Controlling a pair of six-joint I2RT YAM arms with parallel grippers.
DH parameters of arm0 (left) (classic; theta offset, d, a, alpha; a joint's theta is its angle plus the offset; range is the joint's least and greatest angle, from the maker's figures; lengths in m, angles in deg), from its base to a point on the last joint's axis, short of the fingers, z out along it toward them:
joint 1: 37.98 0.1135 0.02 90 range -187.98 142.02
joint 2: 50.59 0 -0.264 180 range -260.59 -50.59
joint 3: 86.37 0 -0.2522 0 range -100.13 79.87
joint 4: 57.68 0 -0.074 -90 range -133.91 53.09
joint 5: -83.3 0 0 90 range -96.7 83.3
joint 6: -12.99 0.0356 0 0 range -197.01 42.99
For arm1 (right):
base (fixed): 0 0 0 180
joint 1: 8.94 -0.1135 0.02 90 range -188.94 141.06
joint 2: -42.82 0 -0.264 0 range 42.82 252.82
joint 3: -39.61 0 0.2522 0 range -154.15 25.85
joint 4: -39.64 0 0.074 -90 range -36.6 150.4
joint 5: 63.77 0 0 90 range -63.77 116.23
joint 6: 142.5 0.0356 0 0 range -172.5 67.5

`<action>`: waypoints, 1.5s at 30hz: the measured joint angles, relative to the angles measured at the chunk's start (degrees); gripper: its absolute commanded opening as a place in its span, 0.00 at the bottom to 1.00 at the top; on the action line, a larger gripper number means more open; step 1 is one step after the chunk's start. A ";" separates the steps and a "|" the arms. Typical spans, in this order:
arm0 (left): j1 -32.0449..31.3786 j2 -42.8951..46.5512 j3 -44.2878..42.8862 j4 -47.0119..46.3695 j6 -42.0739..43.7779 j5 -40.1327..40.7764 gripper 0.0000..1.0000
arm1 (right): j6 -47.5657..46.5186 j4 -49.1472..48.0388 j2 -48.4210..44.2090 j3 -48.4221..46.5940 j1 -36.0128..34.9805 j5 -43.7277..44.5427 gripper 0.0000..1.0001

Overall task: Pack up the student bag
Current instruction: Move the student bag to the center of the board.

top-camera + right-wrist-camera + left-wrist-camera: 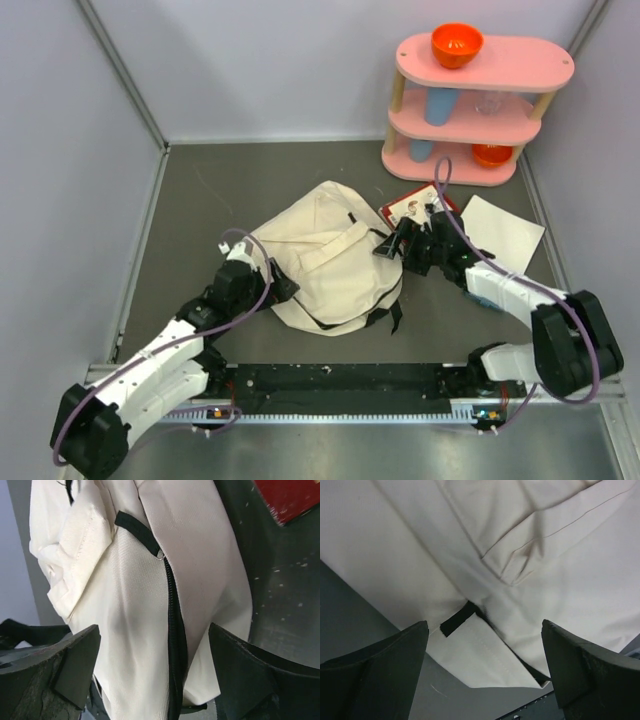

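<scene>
**Hazard Note: Slack Canvas Under Open Jaws**

The grey counter [200, 190] is carrying the student bag [325, 255], which is lying slumped at centre between both arms. The left gripper [484, 627] and right gripper [154, 630] are standing wide open, holding nothing. Closing here is risking a pinch of loose canvas beside the zipper [176, 630] — probably dragging the bag rather than opening it.

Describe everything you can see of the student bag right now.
The student bag is a soft cream canvas backpack, slumped and creased, lying flat on the dark table top. A pocket flap sits on its upper face. Black straps trail from its near edge, and a black zipper with a small metal ring runs along one side. No opening shows. The left gripper and right gripper flank it with jaws open. Neither clamps it, and whether either touches it cannot be told.
</scene>
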 measured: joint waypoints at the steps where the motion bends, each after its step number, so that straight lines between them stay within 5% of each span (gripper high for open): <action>1: 0.70 0.07 2.23 -1.73 -1.16 -1.33 0.99 | 0.39 -1.05 1.70 0.00 -0.09 -1.36 0.88; 13: 11.10 -10.86 8.44 -18.43 -6.08 -15.06 0.99 | 5.05 -7.45 15.67 -3.32 -8.35 -4.52 0.88; 19: 18.47 -16.83 3.15 -17.94 -2.86 -19.28 0.99 | 8.33 -11.47 20.15 -6.16 -11.80 -3.34 0.86; 29: 20.41 -15.98 -3.56 -12.28 0.13 -22.49 0.99 | 11.54 -11.39 26.25 -13.70 -14.36 -1.64 0.86; 39: 20.41 -11.39 -7.10 -4.76 3.72 -20.28 0.99 | -0.07 0.11 13.38 -15.87 -13.25 6.60 0.92; 45: 20.41 -7.80 -7.37 -4.13 4.87 -18.82 0.99 | -4.85 4.96 3.21 -15.82 -5.27 6.47 0.93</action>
